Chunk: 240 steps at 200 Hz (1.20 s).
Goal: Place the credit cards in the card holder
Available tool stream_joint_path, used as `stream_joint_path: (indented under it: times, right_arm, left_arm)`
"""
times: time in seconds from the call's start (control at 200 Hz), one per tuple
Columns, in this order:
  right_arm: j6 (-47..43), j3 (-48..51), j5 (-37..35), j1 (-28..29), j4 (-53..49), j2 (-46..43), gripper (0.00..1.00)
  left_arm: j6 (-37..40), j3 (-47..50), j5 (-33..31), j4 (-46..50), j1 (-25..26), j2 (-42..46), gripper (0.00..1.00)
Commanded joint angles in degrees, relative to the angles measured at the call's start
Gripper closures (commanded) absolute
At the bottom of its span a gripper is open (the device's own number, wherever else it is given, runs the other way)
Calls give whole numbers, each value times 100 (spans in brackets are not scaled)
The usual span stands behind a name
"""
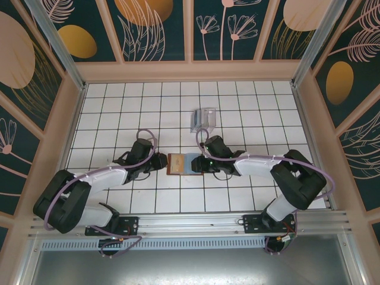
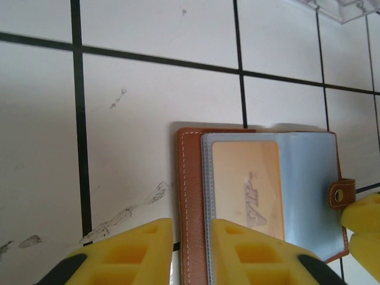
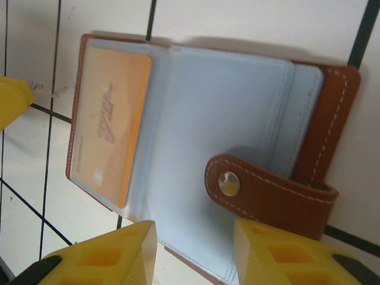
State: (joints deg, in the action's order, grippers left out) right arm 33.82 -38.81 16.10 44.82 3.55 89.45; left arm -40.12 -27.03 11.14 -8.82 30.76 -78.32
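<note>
The card holder (image 1: 185, 163) is lying open mid-table (image 1: 119, 107), flanked by the left gripper (image 2: 193, 225) and right gripper (image 3: 195, 230), both hanging part-open and empty, and they are staying low by its sleeves.

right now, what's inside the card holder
An orange VIP card is tucked in on one side of the open card holder. The other pale blue sleeves look empty, but anything beneath those stacked pages is covered.
</note>
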Motion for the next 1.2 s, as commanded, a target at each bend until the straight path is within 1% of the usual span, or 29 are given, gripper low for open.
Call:
stream_joint_path:
  times: [0.0,0.105,0.21,0.36,0.48,0.581,0.701,0.806,0.931,1.031,1.196]
  right_arm:
    - [168,50,25,62,134,153,60]
    - [201,-7,81,71,188,297,61]
    - [209,-93,130,104,188,444,62]
    - [260,-225,227,165,240,637,61]
    - [232,-415,327,250,308,790,59]
    - [216,-582,341,298,249,894,59]
    - [182,-699,385,308,310,962,58]
    - [225,-775,423,308,395,1028,58]
    - [371,-787,805,283,785,1100,62]
    - [603,-751,1116,231,1181,1162,65]
    - [821,-806,1579,149,1693,1334,65]
  left_arm:
    - [-3,4,170,-185,16,-227,74]
    - [13,-73,366,-195,15,-426,74]
    - [-48,23,387,-368,19,-501,74]
    - [-125,69,589,-507,17,-640,76]
    - [-192,200,565,-716,16,-666,77]
    - [-120,135,634,-569,11,-739,78]
    - [-132,255,518,-630,13,-658,78]
    - [-58,180,500,-449,15,-618,78]
    - [-16,213,332,-442,14,-483,78]
    - [99,93,302,-201,9,-474,78]
    - [162,130,167,-197,13,-402,78]
